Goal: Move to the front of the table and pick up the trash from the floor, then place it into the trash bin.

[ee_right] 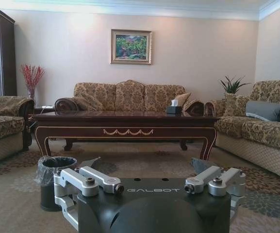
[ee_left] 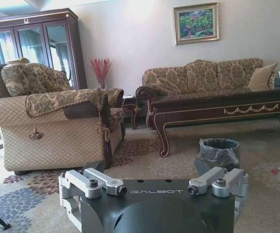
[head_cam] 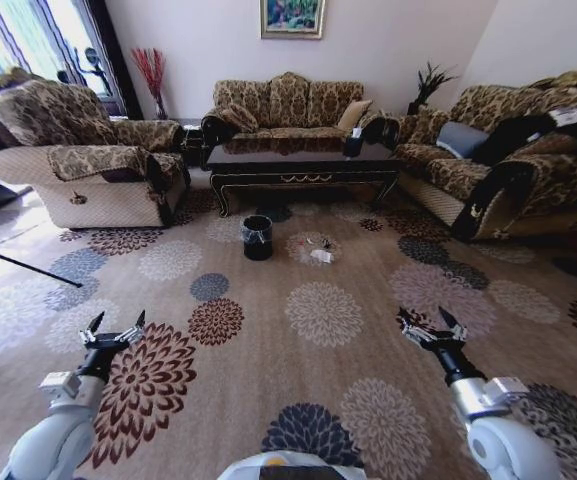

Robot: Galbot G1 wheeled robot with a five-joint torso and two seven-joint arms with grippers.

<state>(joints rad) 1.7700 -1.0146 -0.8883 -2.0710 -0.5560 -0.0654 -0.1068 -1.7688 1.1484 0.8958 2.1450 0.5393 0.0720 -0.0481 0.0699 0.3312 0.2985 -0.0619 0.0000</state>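
Both grippers hang open and empty over the floor [head_cam: 308, 370], left gripper [head_cam: 114, 328] low on the left of the head view, right gripper [head_cam: 430, 325] low on the right, each with its fingers spread and nothing between them. Out ahead, well apart from either one, sits the bin [head_cam: 257, 238], black with its clear liner, just in front of the table [head_cam: 303, 160]. Right of the bin lies the trash [head_cam: 320, 255]: a white crumpled scrap with a few smaller bits, one red, scattered near it on a pale flower medallion. Sofas flank the table on both sides and behind. So we're at the drive-up stage, by my reading, with nothing picked yet. To do it well, I'd roll straight in and stop short of the scraps so they end up under the grippers rather than beneath the base, and keep wide of the bin so it doesn't get nudged. From the right wrist view the bin [ee_right: 55, 180] stands off to one side, table square ahead; in the left wrist view the bin [ee_left: 219, 151] is right of centre with a red bit to the right of it.
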